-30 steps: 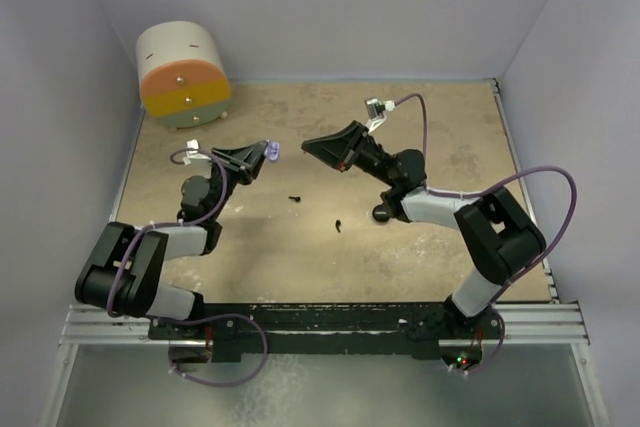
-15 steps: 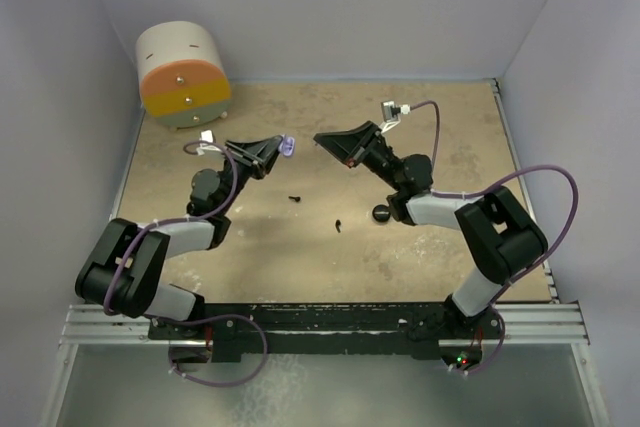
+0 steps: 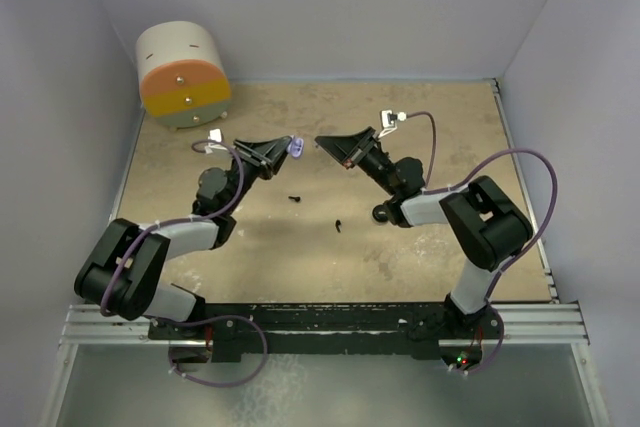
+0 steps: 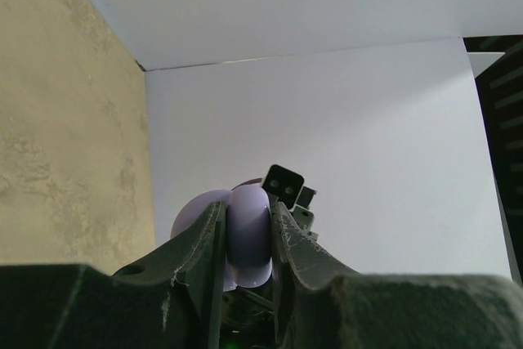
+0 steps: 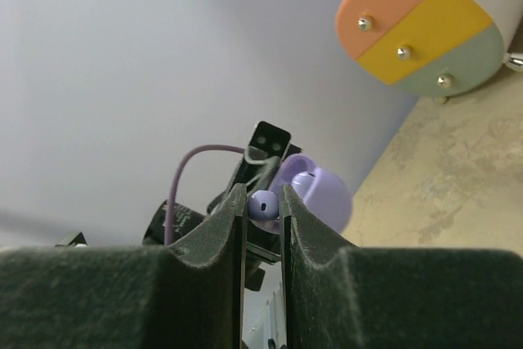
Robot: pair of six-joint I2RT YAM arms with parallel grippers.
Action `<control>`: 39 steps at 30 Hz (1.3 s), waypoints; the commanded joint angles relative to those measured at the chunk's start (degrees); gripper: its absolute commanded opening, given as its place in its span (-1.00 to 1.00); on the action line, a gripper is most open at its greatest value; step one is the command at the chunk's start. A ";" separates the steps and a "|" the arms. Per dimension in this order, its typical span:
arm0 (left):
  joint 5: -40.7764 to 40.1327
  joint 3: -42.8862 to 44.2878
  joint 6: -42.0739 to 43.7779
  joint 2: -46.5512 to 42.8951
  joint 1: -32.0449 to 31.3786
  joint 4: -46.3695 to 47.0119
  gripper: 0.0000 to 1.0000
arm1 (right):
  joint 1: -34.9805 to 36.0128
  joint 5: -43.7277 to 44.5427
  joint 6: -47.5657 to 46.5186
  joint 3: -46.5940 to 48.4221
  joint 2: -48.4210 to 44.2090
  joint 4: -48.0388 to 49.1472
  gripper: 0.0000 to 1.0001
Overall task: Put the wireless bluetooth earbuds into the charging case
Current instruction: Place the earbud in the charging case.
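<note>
Pinching a lavender earbud (image 5: 261, 203) just beside the open charging case (image 5: 317, 190) clamped in the left gripper (image 4: 248, 208), the right gripper (image 3: 322, 141) was at insertion step; next prob. needed precise stem-to-socket alignment.

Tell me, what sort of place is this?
Most likely a robot test cell in a lab. Plain pale walls box in a tan tabletop, two robot arms are bolted to a metal rail at its near edge, and the left gripper holds a lavender charging case, the right gripper a lavender earbud.
</note>
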 commanded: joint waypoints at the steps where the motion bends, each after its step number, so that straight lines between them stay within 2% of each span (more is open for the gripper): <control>1: -1.12 3.08 1.59 -0.59 -0.93 1.54 -1.00 | -0.17 2.10 1.19 0.21 0.32 14.89 -1.00; 39: -0.67 7.93 1.69 4.28 -4.55 -1.86 -1.00 | -0.14 -0.63 -1.83 3.06 0.56 13.39 -1.00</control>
